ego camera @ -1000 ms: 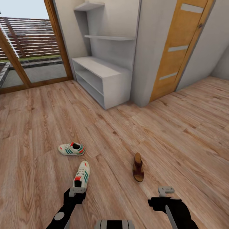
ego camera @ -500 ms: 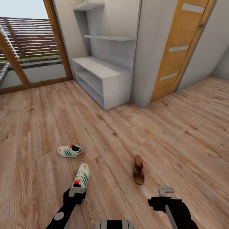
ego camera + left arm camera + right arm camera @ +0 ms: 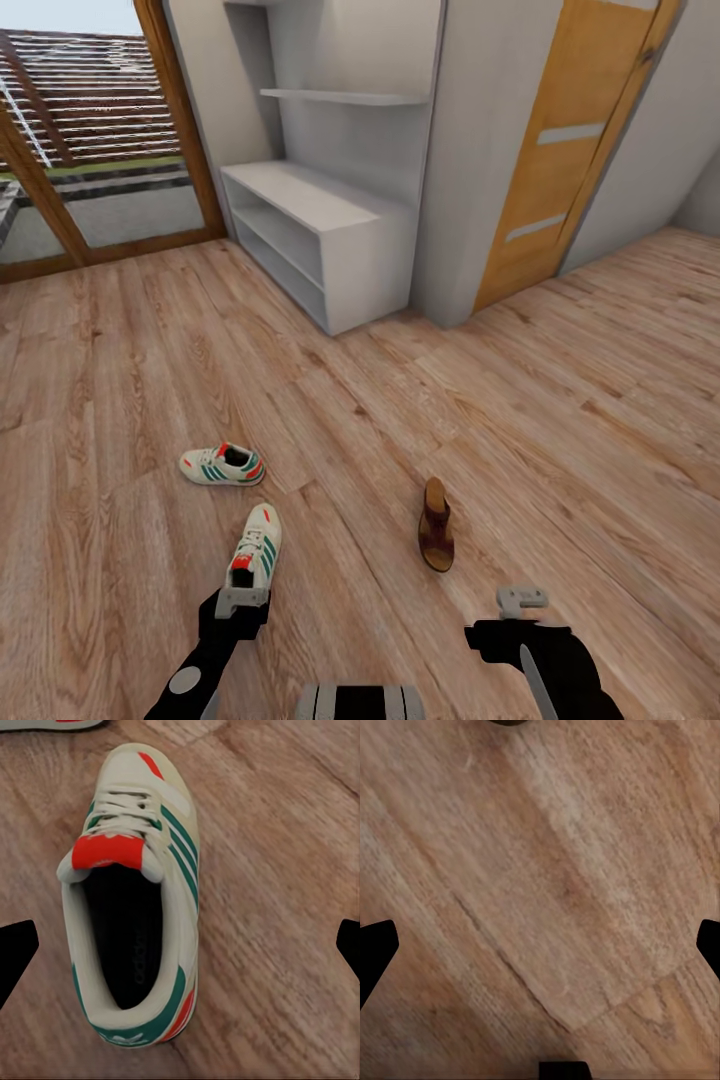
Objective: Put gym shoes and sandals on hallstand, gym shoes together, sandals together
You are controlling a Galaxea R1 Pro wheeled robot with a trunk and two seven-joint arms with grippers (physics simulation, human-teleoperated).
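Two cream-white gym shoes with green stripes lie on the wood floor: one upright and turned sideways further off, one upright just ahead of my left gripper. In the left wrist view that near shoe lies under the open left gripper, its fingertips wide apart on either side and clear of it. One brown sandal lies ahead of my right gripper, which hangs open over bare floor. The other sandal is out of view. The pale grey hallstand stands against the far wall.
A glass door with a wooden frame is left of the hallstand. An orange wooden door stands at the right behind a grey wall corner. Open floor stretches between the shoes and the hallstand.
The whole head view has shifted a little, so the camera has moved. Shoes, sandal and both arms keep their places relative to one another.
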